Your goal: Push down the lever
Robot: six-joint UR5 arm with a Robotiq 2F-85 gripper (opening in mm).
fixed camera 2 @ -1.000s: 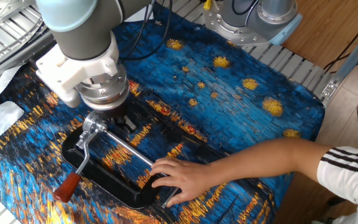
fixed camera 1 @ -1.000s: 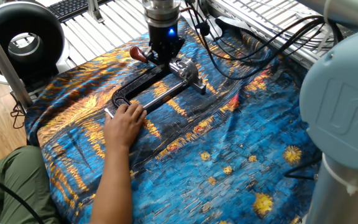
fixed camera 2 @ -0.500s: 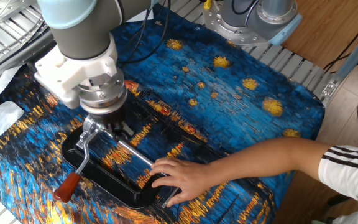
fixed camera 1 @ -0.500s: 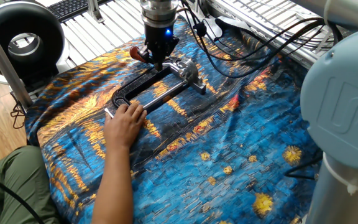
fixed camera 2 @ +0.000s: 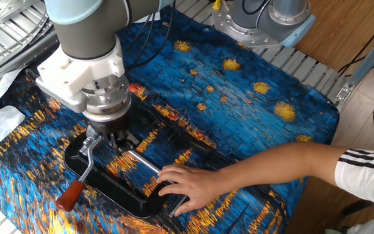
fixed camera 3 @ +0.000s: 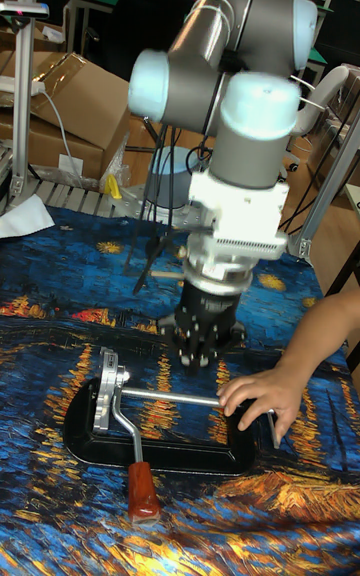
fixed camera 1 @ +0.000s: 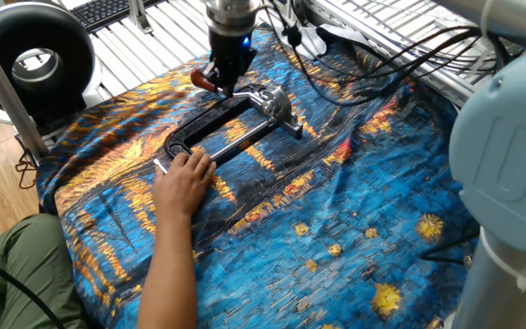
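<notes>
Beside end effector point(fixed camera 3: 203, 354), lever point(fixed camera 3: 133, 456) lying flat

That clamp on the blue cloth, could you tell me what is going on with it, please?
A person's hand steadies one end of the black clamp on the cloth. The robot's gripper hovers over the silver head end, close to the lever. The lever's red-brown knob lies free, with nothing gripping it. The fingers are closed.

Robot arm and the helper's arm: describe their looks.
The arm has grey tubes with pale blue joint caps and a white block above a ribbed silver wrist. The gripper is black; a blue light glows on it in one fixed view. Black cables trail behind. The person wears a white sleeve with black stripes.
</notes>
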